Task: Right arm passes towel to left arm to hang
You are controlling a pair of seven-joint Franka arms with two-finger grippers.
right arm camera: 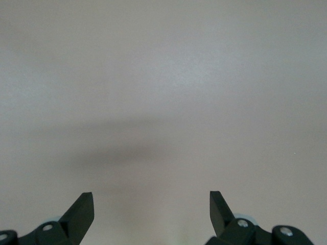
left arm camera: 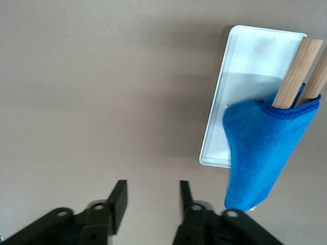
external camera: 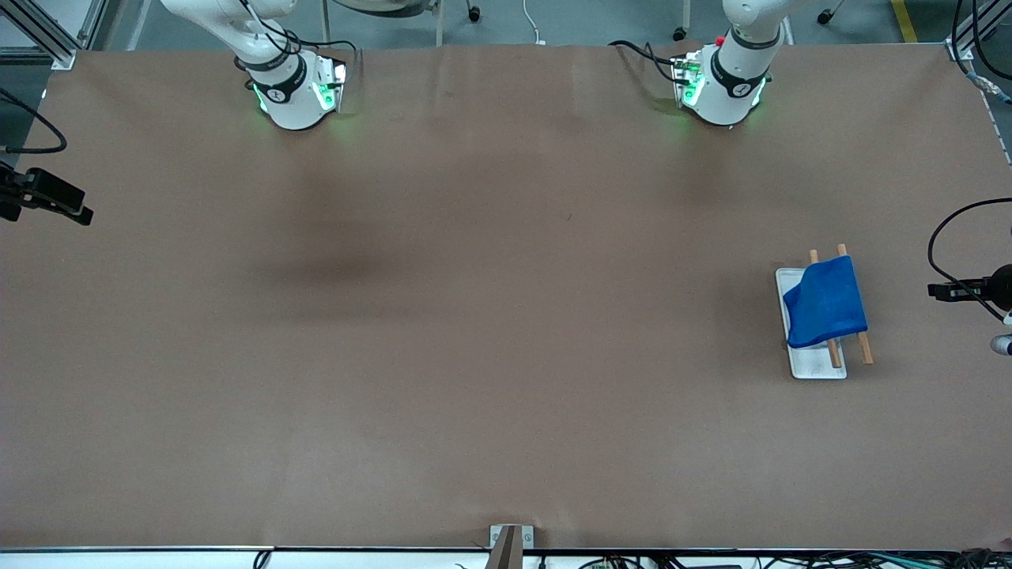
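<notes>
The bright blue towel (external camera: 826, 303) hangs draped over two wooden rods (external camera: 864, 346) of a rack with a white base (external camera: 816, 365), toward the left arm's end of the table. It also shows in the left wrist view (left arm camera: 260, 153), over the rods (left arm camera: 292, 76) and white base (left arm camera: 245, 61). My left gripper (left arm camera: 152, 191) is open and empty, high over bare table beside the rack. My right gripper (right arm camera: 151, 201) is open and empty, high over bare table. Both hands show at the sides of the front view; the arm bases do too.
Brown table surface (external camera: 474, 316) all around. My black grippers show at the table's two ends (external camera: 43, 197) (external camera: 976, 288). A small bracket (external camera: 510, 545) sits at the edge nearest the front camera.
</notes>
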